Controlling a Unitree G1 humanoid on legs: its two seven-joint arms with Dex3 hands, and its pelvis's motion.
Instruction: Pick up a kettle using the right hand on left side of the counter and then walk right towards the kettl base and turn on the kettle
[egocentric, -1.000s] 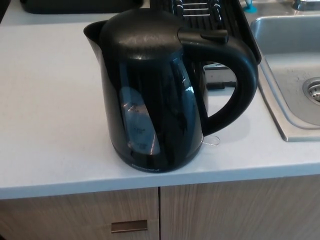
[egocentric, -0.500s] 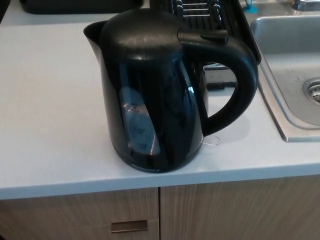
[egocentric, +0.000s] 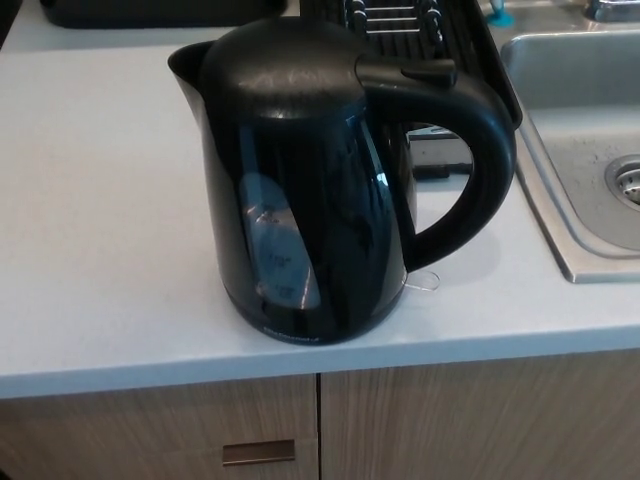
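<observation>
A glossy black kettle (egocentric: 310, 190) stands upright on the white counter (egocentric: 100, 230), close to the front edge. Its spout points left and its looped handle (egocentric: 480, 160) faces right, with a lid lever on top. A water window shows on its front side. Neither of my hands shows in the head view. The kettle's power base is not in sight.
A steel sink (egocentric: 585, 150) lies to the right of the kettle, its drain at the picture's edge. A black ribbed dish rack (egocentric: 420, 30) sits behind the kettle. A dark object (egocentric: 150, 10) rests at the back left. Wooden cabinet fronts (egocentric: 400, 425) run below the counter.
</observation>
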